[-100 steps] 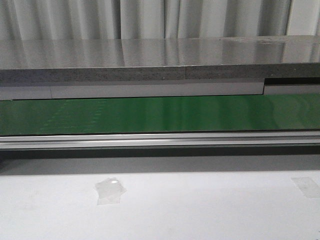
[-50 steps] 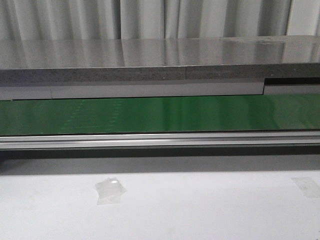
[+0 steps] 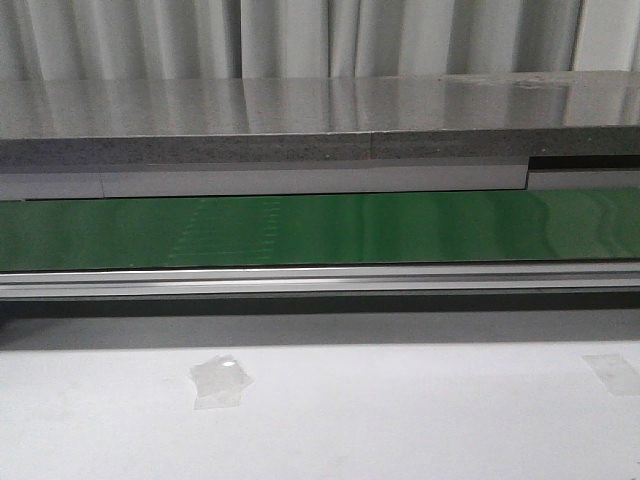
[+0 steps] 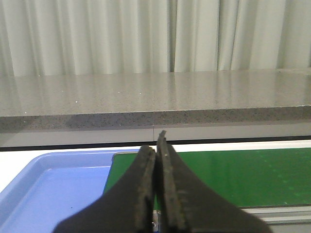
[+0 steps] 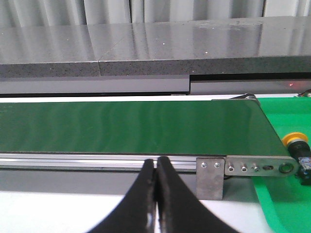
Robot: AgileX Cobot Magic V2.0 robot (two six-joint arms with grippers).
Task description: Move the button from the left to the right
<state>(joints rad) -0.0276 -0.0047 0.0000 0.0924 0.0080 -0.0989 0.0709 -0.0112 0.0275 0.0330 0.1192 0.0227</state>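
The button (image 5: pixel 297 148), a yellow round cap on a black body, shows only in the right wrist view, at the frame's edge in a green tray (image 5: pixel 286 204) just past the end of the green conveyor belt (image 5: pixel 131 126). My right gripper (image 5: pixel 156 160) is shut and empty, in front of the belt's metal rail, well apart from the button. My left gripper (image 4: pixel 156 143) is shut and empty, in front of the belt's other end (image 4: pixel 233 177), beside a blue tray (image 4: pixel 53 184). Neither gripper shows in the front view.
The belt (image 3: pixel 320 228) runs across the front view with a metal rail (image 3: pixel 320 280) in front and a grey stone counter (image 3: pixel 320 120) behind. Two clear tape patches (image 3: pixel 220 380) lie on the white table. A metal bracket (image 5: pixel 210 177) sits at the belt's end.
A faint dotted pattern on the belt has shifted to the right. Nothing else has moved in the front view.
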